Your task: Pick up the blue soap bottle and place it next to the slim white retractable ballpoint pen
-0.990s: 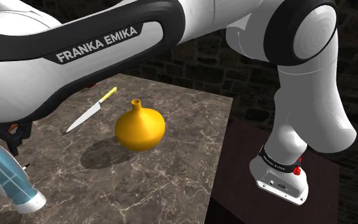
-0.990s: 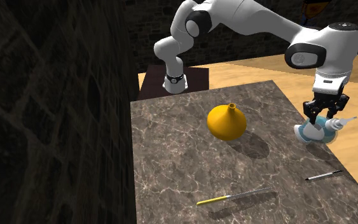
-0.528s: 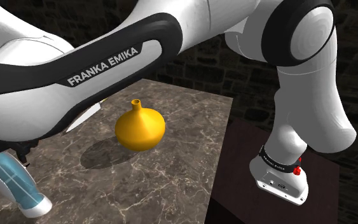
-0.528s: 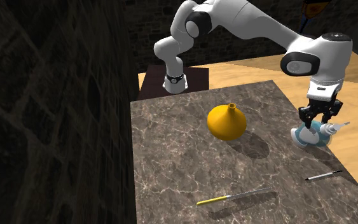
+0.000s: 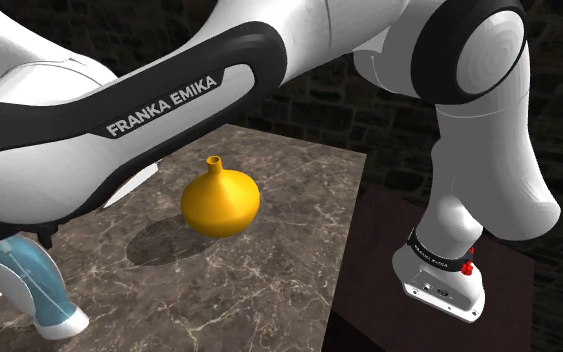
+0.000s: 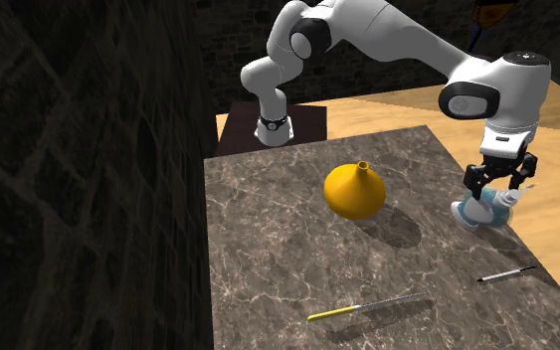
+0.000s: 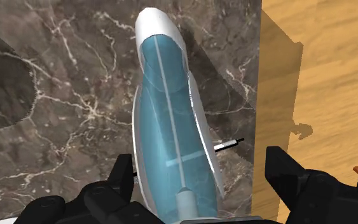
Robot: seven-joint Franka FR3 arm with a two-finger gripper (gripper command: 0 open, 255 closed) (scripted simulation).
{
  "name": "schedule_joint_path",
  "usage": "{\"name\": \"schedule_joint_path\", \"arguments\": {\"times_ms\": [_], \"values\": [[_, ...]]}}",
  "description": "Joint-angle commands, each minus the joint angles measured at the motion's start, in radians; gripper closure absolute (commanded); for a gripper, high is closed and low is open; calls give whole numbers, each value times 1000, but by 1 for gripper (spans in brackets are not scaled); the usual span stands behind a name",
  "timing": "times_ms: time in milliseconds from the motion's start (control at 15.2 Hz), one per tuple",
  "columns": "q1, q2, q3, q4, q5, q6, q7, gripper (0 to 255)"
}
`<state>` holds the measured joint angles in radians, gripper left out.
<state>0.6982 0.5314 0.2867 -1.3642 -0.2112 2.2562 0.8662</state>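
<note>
Reaching out from its stand, the white Franka arm with dark joints [image 6: 387,35] arcs over the brown marbled stone counter [image 6: 268,249], so the hand hangs straight down near the counter edge that borders the wooden floor, where the task's things lie. The squat yellow narrow-necked vase [image 6: 355,191] sits mid-counter, at about 9 o'clock from the hand in the second exterior view, well clear of that corner. The translucent blue soap bottle with white base and pump [image 7: 170,114] lies on its side right under the hand, reaching between the jaws. They are spread wide and one clearly stands off the bottle's side, so nothing is clasped; I judge its weight rests on the counter. The grey-bladed knife with a yellow handle [image 6: 367,307] lies at 7 o'clock from the bottle, well apart. The slim ballpoint pen [image 6: 506,272] lies at 5 o'clock from the bottle, near but not touching, arguably close enough to count as beside it.
</note>
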Motion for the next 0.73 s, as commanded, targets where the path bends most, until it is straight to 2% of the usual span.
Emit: {"name": "schedule_joint_path", "arguments": {"times_ms": [0, 132, 396, 660], "values": [[0, 0, 0, 0, 0, 0, 0, 0], [0, 0, 0, 0, 0, 0, -1, 0], [-15, -85, 14, -14, 25, -69, -13, 0], [-15, -85, 14, -14, 25, -69, -13, 0]]}}
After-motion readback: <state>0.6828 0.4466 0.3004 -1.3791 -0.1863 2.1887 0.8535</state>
